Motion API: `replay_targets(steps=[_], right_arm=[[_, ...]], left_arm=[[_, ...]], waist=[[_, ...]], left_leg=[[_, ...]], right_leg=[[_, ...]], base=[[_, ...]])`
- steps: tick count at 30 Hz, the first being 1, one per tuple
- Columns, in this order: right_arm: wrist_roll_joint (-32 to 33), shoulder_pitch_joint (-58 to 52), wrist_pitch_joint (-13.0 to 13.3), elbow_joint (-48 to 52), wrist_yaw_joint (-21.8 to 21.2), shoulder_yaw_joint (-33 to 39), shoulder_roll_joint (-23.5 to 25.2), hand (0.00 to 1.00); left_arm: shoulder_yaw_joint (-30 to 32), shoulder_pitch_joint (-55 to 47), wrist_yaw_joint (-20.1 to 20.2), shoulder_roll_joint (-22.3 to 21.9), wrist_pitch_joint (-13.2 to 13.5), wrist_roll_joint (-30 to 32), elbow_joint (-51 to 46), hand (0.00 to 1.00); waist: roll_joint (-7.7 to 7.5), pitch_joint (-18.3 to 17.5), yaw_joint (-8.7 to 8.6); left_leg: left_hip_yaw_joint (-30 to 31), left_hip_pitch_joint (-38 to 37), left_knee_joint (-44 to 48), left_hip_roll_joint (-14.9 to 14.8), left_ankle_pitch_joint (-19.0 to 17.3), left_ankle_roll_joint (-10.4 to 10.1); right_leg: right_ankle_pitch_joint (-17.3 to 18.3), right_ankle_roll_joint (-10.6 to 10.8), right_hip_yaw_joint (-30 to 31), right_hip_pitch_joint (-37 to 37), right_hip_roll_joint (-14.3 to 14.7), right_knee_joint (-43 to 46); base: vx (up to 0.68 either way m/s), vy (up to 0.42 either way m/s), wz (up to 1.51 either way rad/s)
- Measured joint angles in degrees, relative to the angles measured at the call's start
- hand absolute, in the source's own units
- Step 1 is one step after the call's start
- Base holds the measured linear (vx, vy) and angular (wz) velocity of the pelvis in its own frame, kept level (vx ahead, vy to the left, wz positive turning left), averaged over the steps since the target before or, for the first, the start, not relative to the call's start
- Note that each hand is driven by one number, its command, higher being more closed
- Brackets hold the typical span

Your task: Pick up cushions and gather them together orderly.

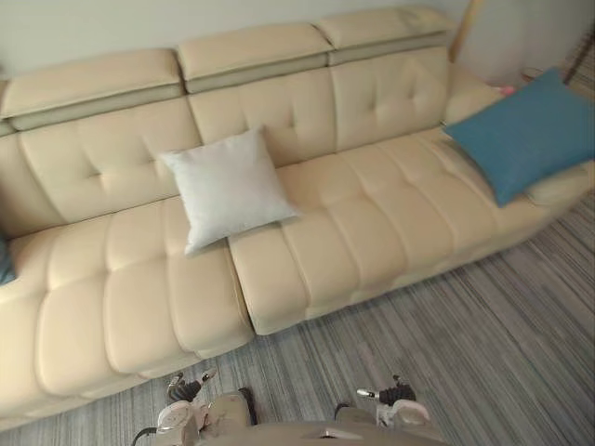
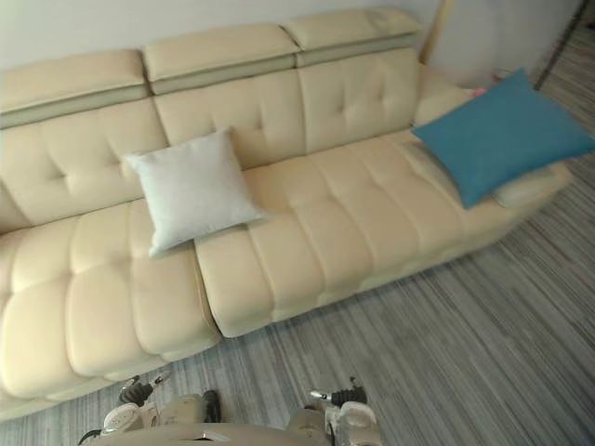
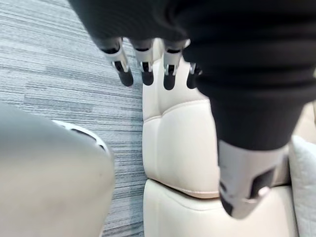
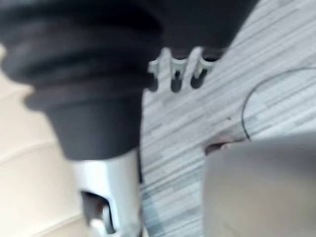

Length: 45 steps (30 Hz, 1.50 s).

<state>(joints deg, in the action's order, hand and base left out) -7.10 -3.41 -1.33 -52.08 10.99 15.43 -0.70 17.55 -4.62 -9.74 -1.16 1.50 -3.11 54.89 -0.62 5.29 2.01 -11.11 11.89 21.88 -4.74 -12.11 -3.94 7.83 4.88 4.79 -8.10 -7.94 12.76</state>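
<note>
A white square cushion leans against the backrest near the middle of a long cream sofa. A blue cushion rests tilted on the sofa's right end, over the armrest. A sliver of another blue thing shows at the far left edge. My left hand and right hand hang low in front of the sofa, over the carpet. In the left wrist view the left hand's fingers are straight and hold nothing. The right hand's fingers hang relaxed and empty over the floor.
Grey striped carpet runs along the sofa's front. A wooden pole leans on the wall behind the right end, and a small pink thing lies behind the blue cushion.
</note>
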Motion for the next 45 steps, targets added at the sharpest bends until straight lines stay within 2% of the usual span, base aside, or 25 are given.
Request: replay_targets(steps=[2,5,6,7,8,10,12,14,16,18,19,20,22,24,26,28,29,30,34,36,37,39,40,42,45], right_arm=[[0.8,0.0,0.0,0.5,0.0,0.6,0.6,0.0],[1.1,0.7,0.0,0.5,0.0,0.3,0.8,0.0],[1.1,1.7,0.0,0.5,0.0,0.3,0.8,0.0],[1.1,3.1,0.0,0.3,0.0,0.3,0.7,0.0],[1.1,3.4,0.0,0.0,0.0,0.3,0.6,0.0],[1.1,3.7,0.0,-0.9,0.0,0.3,-0.1,0.0],[1.2,3.2,0.0,-1.4,0.1,0.2,-0.7,0.0],[1.6,3.4,0.2,-3.0,0.2,0.2,-2.2,0.0],[3.2,3.3,0.2,-3.1,0.4,-0.4,-2.8,0.0],[3.3,3.1,0.5,-2.6,0.6,-1.7,-3.1,0.0],[3.3,2.9,0.5,-2.3,0.9,-2.3,-3.1,0.0],[3.3,2.4,0.4,-1.6,1.4,-3.0,-3.2,0.0],[3.3,1.8,0.4,0.5,2.1,-3.4,-2.8,0.0],[3.3,1.3,0.3,1.8,2.2,-3.5,-2.2,0.0],[3.4,1.4,0.2,2.3,2.2,-3.7,-1.9,0.0],[3.4,1.6,0.2,2.1,2.2,-3.4,-1.7,0.0],[3.4,1.6,0.1,1.4,2.2,-3.4,-1.7,0.0],[3.3,1.9,0.0,1.5,2.2,-3.4,-1.3,0.0],[3.3,1.2,-0.1,1.7,2.2,-3.1,0.8,0.0],[3.2,0.9,-0.1,1.7,2.1,-3.2,0.9,0.0],[2.8,1.7,-0.1,2.0,2.0,-3.6,0.8,0.0],[2.6,2.3,-0.1,2.1,2.0,-3.6,0.8,0.0],[2.3,2.9,0.0,2.1,2.0,-3.6,0.7,0.0],[2.3,3.8,-0.1,1.5,1.9,-3.6,0.7,0.0],[2.3,5.0,0.0,1.5,1.9,-3.6,0.1,0.0]], left_arm=[[0.0,0.7,0.1,0.2,-0.4,0.9,0.6,0.0],[-0.1,1.2,0.1,0.2,-0.4,1.1,1.1,0.0],[-0.1,1.2,0.1,0.2,-0.4,1.1,1.5,0.0],[-0.3,2.0,0.1,0.2,-0.4,1.1,1.9,0.0],[-0.4,2.1,0.1,0.2,-0.4,1.1,1.9,0.0],[-1.6,2.0,0.1,0.2,-0.5,1.1,2.1,0.0],[-2.1,1.6,0.1,0.6,-0.5,1.1,2.3,0.0],[-2.7,1.5,0.2,0.6,-0.5,1.1,2.8,0.0],[-2.7,0.7,0.1,0.9,-0.5,1.0,3.2,0.0],[-1.8,0.5,0.1,0.7,-0.5,1.0,2.0,0.0],[-1.8,0.5,0.1,0.8,-0.4,1.0,1.4,0.0],[-2.1,0.5,0.2,0.9,-0.4,1.2,0.8,0.0],[-2.5,0.5,0.1,0.9,-0.4,1.3,0.5,0.0],[-3.0,0.5,0.1,0.6,-0.4,1.2,-0.5,0.0],[-2.9,0.4,0.1,0.2,-0.3,1.2,-1.7,0.0],[-2.7,0.3,0.0,-0.7,-0.2,1.3,-2.6,0.0],[-2.4,0.2,0.1,-0.8,-0.2,1.3,-2.6,0.0],[-1.8,0.2,0.1,-1.0,-0.2,1.5,-2.6,0.0],[-0.9,0.2,0.1,-0.1,-0.3,2.2,-2.5,0.0],[-1.2,0.3,0.1,0.0,-0.5,2.2,-2.0,0.0],[-2.0,0.3,0.1,0.1,-0.8,2.3,-1.5,0.0],[-2.9,0.3,0.1,0.1,-1.1,2.3,-1.3,0.0],[-4.2,0.4,0.1,0.1,-1.4,2.4,-0.9,0.0],[-4.2,1.1,0.1,0.1,-1.5,2.4,-0.3,0.0],[-5.9,1.5,0.1,0.6,-1.6,2.4,1.1,0.0]], waist=[[-0.12,0.0,-1.28],[0.07,-0.1,-0.52],[0.4,-0.2,-0.32],[0.79,0.0,-0.31],[0.97,0.2,-0.34],[1.88,0.8,-0.52],[2.04,0.8,-0.7],[3.5,0.9,-0.96],[3.92,1.5,-0.53],[4.88,2.2,-0.56],[5.12,3.1,-0.31],[4.91,3.2,0.13],[4.89,3.3,-0.08],[4.78,3.4,0.56],[4.75,3.4,1.25],[4.56,3.5,2.48],[4.78,3.4,3.3],[4.61,2.8,3.84],[0.97,1.4,3.84],[0.84,1.6,4.02],[1.05,1.7,3.67],[1.2,1.8,2.97],[1.84,2.1,1.99],[1.74,2.5,1.92],[2.04,2.7,0.3]], left_leg=[[-2.2,-0.6,0.1,-0.4,-1.0,0.5],[-9.9,-2.8,0.1,-3.2,-1.3,0.8],[-12.0,-3.2,-0.1,-4.1,-1.1,1.3],[-13.7,-3.6,-0.5,-5.4,-0.7,1.9],[-14.8,-4.4,-1.1,-5.9,-0.7,1.9],[-19.9,-8.8,-3.2,-6.1,-0.7,1.9],[-21.5,-12.0,-3.7,-5.6,-0.9,1.2],[-21.1,-12.7,-2.7,-6.7,-1.6,0.1],[-19.0,-9.9,8.2,-10.5,-2.0,-0.6],[-13.9,-5.6,22.3,-15.3,0.7,2.4],[-10.0,-2.8,30.7,-17.6,4.6,5.5],[-6.9,-0.8,35.3,-17.5,4.8,4.4],[-4.8,1.4,37.2,-15.2,1.2,3.2],[-3.0,5.0,33.6,-10.0,-3.3,2.1],[-2.7,7.1,24.5,-6.2,-4.3,1.6],[-0.5,7.2,12.6,-2.8,-3.6,0.9],[3.2,6.6,3.5,-1.5,-0.6,0.6],[3.3,5.6,2.5,-0.8,2.0,2.3],[-2.5,2.3,2.4,1.5,-1.5,5.4],[-5.8,-2.0,2.4,1.9,-4.1,6.3],[-7.5,-5.7,2.3,2.0,-5.9,7.0],[-7.8,-8.3,1.7,1.9,-7.1,7.0],[-8.0,-12.4,-0.4,1.2,-8.3,6.1],[-8.7,-15.9,-3.1,0.2,-8.5,5.8],[-9.0,-20.1,-8.0,-1.8,-7.8,4.6]], right_leg=[[-2.7,0.7,2.0,-0.2,0.7,-1.7],[-6.2,1.0,3.5,-3.0,2.9,-1.6],[-8.0,0.3,1.0,-4.5,3.6,-1.8],[-9.7,-2.3,-7.3,-6.3,3.9,-1.7],[-9.4,-3.5,-11.0,-6.4,3.4,-1.5],[-4.8,-7.5,-28.3,-5.7,-0.3,2.1],[-3.6,-7.7,-34.4,-4.7,-1.6,5.0],[-2.4,-6.7,-30.6,-5.2,0.6,5.6],[-0.1,-7.2,-27.3,-6.0,2.4,6.9],[0.9,-8.2,-26.1,-4.4,5.0,7.6],[2.3,-9.1,-24.2,-3.0,6.6,8.8],[3.3,-9.7,-22.4,-2.4,7.5,9.6],[3.8,-9.8,-20.1,-1.9,7.9,9.9],[3.9,-9.8,-16.4,-2.0,8.3,9.4],[3.9,-9.8,-13.4,-1.3,8.8,7.7],[3.9,-9.7,-10.5,-1.3,9.0,6.7],[4.2,-9.2,-8.0,-1.5,10.0,6.3],[4.5,-8.5,-5.6,-1.7,10.4,6.3],[7.3,-1.6,-2.2,-3.7,6.9,13.6],[8.2,1.0,-2.3,-6.1,5.6,23.9],[5.4,4.1,-3.9,-9.7,4.1,34.4],[4.0,3.3,-6.9,-11.8,2.6,40.7],[6.0,-1.0,-13.6,-14.0,-0.3,44.1],[8.0,-2.6,-17.7,-15.2,-1.1,41.5],[6.1,-3.1,-20.7,-19.2,0.6,25.7]], base=[[0.05,0.127,-0.95],[0.11,0.061,-1.44],[0.09,-0.018,-1.51],[0.09,-0.018,-1.49],[0.08,-0.064,-1.33],[0.07,-0.079,-1.02],[0.09,-0.117,-0.91],[0.09,-0.143,-0.87],[0.06,-0.166,-0.93],[0.07,-0.171,-0.77],[0.1,-0.102,-0.88],[0.14,-0.068,-0.92],[0.13,-0.013,-0.72],[0.14,0.03,-0.78],[0.19,0.11,-0.76],[0.19,0.157,-0.97],[0.22,0.198,-1.25],[0.33,0.274,-1.32],[0.38,0.227,-0.82],[0.36,0.126,-0.79],[0.35,0.089,-0.58],[0.36,0.046,-0.3],[0.37,0.002,-0.13],[0.39,-0.042,-0.2],[0.39,-0.118,-0.09]])
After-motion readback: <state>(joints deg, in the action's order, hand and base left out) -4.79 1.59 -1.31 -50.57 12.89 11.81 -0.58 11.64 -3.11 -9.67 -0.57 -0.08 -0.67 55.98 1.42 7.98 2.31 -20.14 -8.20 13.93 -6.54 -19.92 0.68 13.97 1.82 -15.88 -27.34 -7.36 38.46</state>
